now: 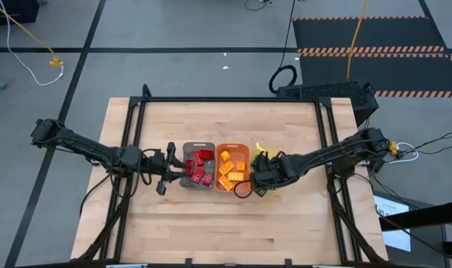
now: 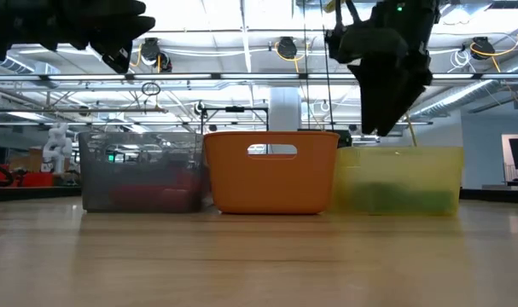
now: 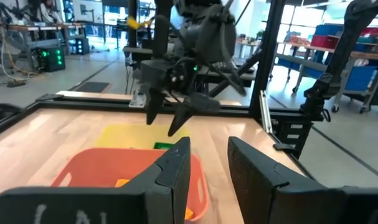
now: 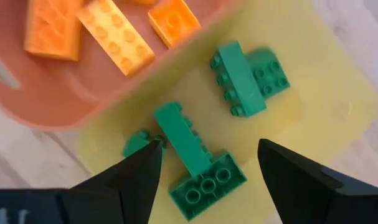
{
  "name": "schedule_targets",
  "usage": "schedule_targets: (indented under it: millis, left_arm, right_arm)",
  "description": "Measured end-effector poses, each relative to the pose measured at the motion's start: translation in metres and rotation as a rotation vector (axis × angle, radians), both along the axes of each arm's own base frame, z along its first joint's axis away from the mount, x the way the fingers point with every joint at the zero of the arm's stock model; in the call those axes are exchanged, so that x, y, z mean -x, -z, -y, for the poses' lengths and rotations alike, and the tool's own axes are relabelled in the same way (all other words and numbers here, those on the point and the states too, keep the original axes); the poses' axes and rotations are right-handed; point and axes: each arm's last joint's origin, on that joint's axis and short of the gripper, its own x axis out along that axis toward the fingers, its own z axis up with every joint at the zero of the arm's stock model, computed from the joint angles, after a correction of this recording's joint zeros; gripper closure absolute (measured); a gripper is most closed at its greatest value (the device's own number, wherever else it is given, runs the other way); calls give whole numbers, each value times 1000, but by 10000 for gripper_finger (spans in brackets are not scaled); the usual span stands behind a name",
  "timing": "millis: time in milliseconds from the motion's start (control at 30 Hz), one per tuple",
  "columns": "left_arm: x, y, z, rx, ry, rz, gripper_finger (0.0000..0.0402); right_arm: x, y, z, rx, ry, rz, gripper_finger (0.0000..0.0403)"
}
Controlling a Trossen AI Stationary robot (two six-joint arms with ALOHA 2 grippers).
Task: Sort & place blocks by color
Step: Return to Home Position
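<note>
Three trays stand side by side at the table's middle. The grey tray holds red blocks. Orange blocks lie in the orange tray. Green blocks lie on the floor of the yellow tray. My right gripper hangs open above the yellow tray, fingers pointing down over the green blocks, holding nothing. My left gripper is open beside the grey tray's left side, raised above the table.
In the low view the grey tray, orange tray and yellow tray stand in a row, with bare wood in front. A black frame borders the table's far and side edges. Bare tabletop lies near and far of the trays.
</note>
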Motion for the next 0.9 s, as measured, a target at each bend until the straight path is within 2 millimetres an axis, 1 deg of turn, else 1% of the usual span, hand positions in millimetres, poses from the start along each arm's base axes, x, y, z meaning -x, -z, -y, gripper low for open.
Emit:
schedule_targets:
  millis: [100, 233, 333, 467, 533, 733, 800, 900]
  left_arm:
    - [0, 0, 0, 0, -4, -1, 293]
    - [0, 0, 0, 1, -12, -4, 293]
    - [0, 1, -1, 4, -19, -12, 293]
    - [0, 2, -1, 11, -20, -21, 293]
    - [0, 2, -1, 12, -20, -25, 293]
    - [0, 6, -1, 8, -46, -61, 293]
    - [0, 10, -2, -5, -75, -103, 293]
    - [1, 15, -5, -10, -140, -155, 293]
  right_arm:
    - [-6, -6, -6, -9, -36, 109, 150]
    - [-18, -13, -23, -23, -171, 257, 150]
    - [-18, -14, -35, -7, -276, 278, 150]
    - [-14, -16, -43, 50, -304, 286, 150]
    - [-13, -20, -46, 83, -309, 315, 150]
    - [-17, -37, -46, 203, -438, 421, 150]
    - [-17, -40, -42, 282, -454, 417, 150]
    - [-16, -38, -36, 394, -468, 354, 150]
